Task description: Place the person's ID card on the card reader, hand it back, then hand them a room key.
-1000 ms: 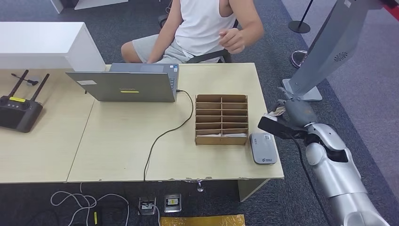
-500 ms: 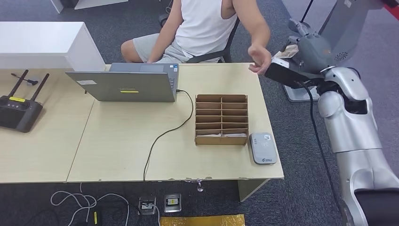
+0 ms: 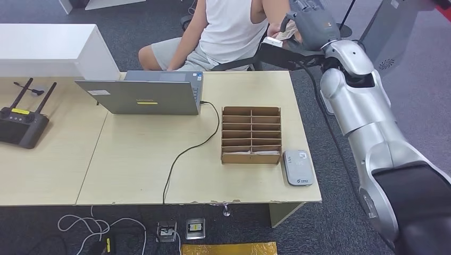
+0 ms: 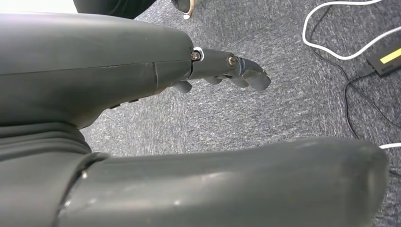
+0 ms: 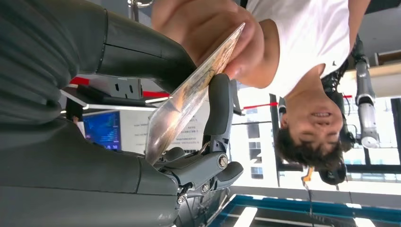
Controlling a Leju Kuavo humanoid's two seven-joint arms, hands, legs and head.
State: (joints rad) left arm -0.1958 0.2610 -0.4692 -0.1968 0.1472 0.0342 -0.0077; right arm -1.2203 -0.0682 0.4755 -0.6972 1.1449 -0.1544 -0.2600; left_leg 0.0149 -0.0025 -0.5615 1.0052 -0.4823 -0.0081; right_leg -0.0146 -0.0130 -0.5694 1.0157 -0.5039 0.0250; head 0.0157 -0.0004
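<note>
The right hand (image 3: 311, 24) is raised at about one o'clock from the table, past its far right corner, and pinches a card (image 5: 191, 97) between thumb and fingers. The person's hand (image 5: 213, 33) grips the card's other end, so both hold it at once. Which card of the task it is I cannot tell.

The risk is in the handover. If the robot lets go before the person's grip is firm, the card falls to the carpet. If it hangs on while the person pulls, the thin card may bend or slip out askew.

The left hand (image 4: 222, 75) hangs low over the carpet, fingers apart, holding nothing.

The pale wooden table (image 3: 138, 159) carries a laptop (image 3: 141, 95) at eleven o'clock, a slotted cardboard box (image 3: 250, 134) near the middle right, and the grey card reader (image 3: 298, 167) at four o'clock, just beside the box. A black cable (image 3: 186, 154) runs from the laptop over the near edge. The floor is grey carpet (image 3: 319, 223).
</note>
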